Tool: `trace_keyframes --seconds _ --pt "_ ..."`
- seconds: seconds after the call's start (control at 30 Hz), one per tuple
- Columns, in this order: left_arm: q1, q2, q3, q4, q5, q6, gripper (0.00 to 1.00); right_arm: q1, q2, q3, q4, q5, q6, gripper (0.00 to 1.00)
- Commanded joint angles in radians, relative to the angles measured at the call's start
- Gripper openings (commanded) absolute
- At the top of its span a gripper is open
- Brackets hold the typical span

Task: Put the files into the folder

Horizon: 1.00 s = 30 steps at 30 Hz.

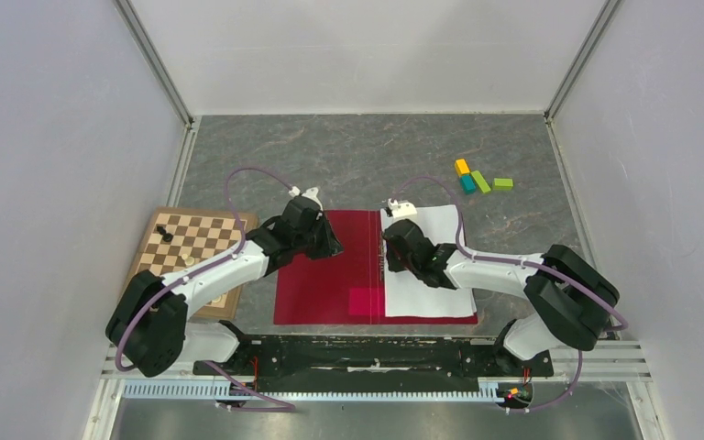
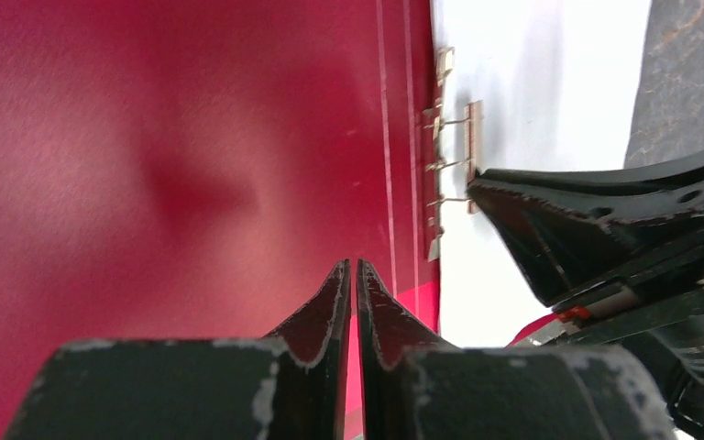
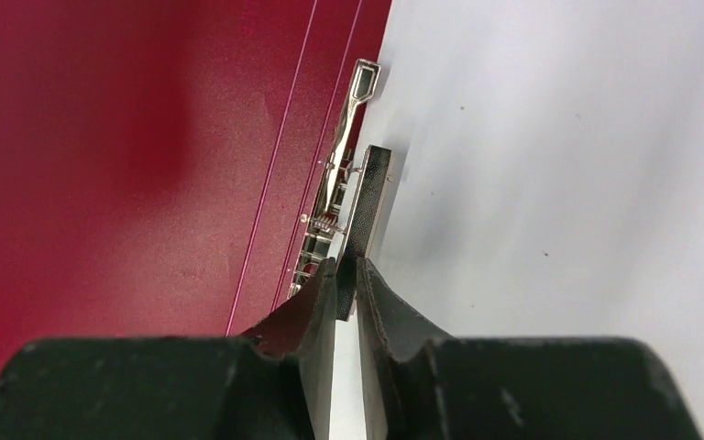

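Observation:
The crimson folder (image 1: 316, 289) lies open on the table, with a pink square (image 1: 365, 301) near its spine. The white files (image 1: 431, 293) lie on its right half, beside the metal clip (image 3: 344, 174). My right gripper (image 3: 346, 264) is shut on the clip's black bar (image 3: 368, 197) at the paper's left edge (image 3: 559, 183). My left gripper (image 2: 355, 266) is shut and empty, low over the folder's left flap (image 2: 147, 165). It does not touch the flap. In the top view the grippers are apart, the left (image 1: 330, 249) over the left flap and the right (image 1: 387, 261) near the spine.
A wooden chessboard (image 1: 197, 240) with a few pieces lies at the left, partly under the left arm. Several coloured blocks (image 1: 479, 180) lie at the back right. Grey walls close in both sides.

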Motion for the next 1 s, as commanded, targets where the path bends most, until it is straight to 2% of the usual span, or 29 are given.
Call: trace_keyframes --seconds 0.0,0.23,0.37,0.47,0.7,0.97 --pt "0.004 0.005 -0.041 0.053 -0.033 -0.084 0.11 -0.035 0.013 -0.036 -0.083 0.042 -0.060 0.15" --pt "-0.020 -0.003 -0.150 0.126 -0.067 -0.212 0.07 -0.037 -0.006 -0.055 -0.062 -0.011 -0.085 0.14" --pt "-0.094 0.006 -0.182 0.126 -0.168 -0.296 0.07 -0.037 -0.027 -0.073 -0.049 -0.035 -0.085 0.14" --pt "-0.138 0.043 -0.191 0.109 -0.231 -0.386 0.04 -0.036 -0.032 -0.079 -0.037 -0.065 -0.085 0.14" --pt "-0.178 0.145 -0.160 0.031 -0.279 -0.555 0.02 -0.028 -0.036 -0.105 -0.029 -0.087 -0.086 0.13" --pt "-0.209 0.150 -0.162 0.036 -0.318 -0.636 0.02 -0.022 -0.070 -0.144 -0.018 -0.089 -0.076 0.11"
